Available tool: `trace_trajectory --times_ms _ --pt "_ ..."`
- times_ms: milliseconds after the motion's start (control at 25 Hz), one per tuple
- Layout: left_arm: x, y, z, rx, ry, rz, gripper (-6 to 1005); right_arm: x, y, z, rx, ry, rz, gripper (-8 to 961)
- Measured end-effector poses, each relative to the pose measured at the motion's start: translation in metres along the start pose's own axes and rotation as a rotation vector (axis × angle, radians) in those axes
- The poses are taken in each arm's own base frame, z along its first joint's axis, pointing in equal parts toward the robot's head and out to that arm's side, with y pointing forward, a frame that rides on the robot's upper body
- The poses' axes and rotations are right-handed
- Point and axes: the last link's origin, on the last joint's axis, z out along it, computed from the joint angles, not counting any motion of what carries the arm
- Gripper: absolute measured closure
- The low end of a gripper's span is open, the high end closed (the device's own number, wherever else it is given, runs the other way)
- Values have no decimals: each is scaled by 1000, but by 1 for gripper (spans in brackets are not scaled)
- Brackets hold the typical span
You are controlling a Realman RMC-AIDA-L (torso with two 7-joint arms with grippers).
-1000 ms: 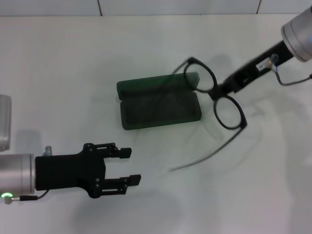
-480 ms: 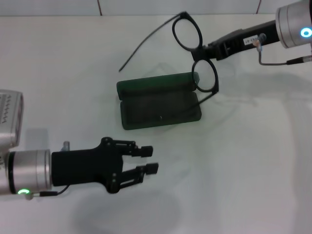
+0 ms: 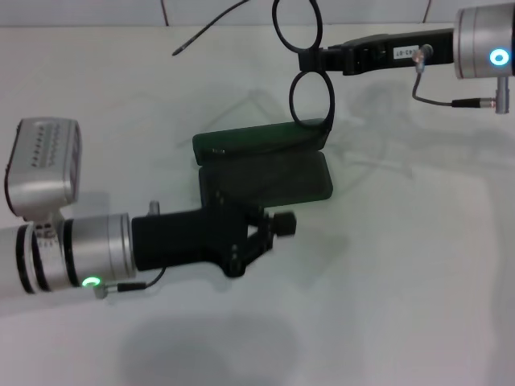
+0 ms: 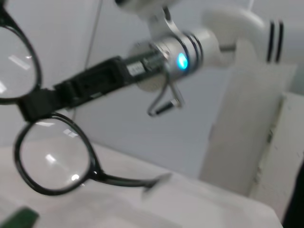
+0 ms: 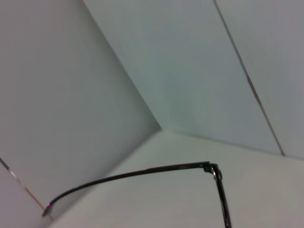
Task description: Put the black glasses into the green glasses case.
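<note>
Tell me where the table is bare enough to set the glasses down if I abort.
Bare table lies right of the green glasses case, under and in front of the right gripper holding the black glasses. Crowded: in front of the case, where the left gripper overlaps its near edge.

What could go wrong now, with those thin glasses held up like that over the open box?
The right tool pinches the thin black-framed glasses only at the bridge, so they might twist or slip. Their slim temple arms are spread wide, so they may catch on the rim of the open dark green hard case instead of dropping in. The left tool is close beside the case and could nudge it.
</note>
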Motion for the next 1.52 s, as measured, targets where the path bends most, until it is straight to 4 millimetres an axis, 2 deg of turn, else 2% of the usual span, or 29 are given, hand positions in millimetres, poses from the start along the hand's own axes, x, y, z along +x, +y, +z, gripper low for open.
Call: trace_trajectory --times_ms 200,560,1120,1520 --pt "7 -4 4 36 72 11 1001 10 0 -8 -56 -78 40 861" --pt "11 -4 9 20 78 15 1000 28 3 -7 -97 -57 47 861" --pt "25 -8 18 -16 93 41 998 43 14 6 -137 40 -7 862" --pt "34 -12 22 -28 98 65 997 47 21 3 -194 56 -15 862"
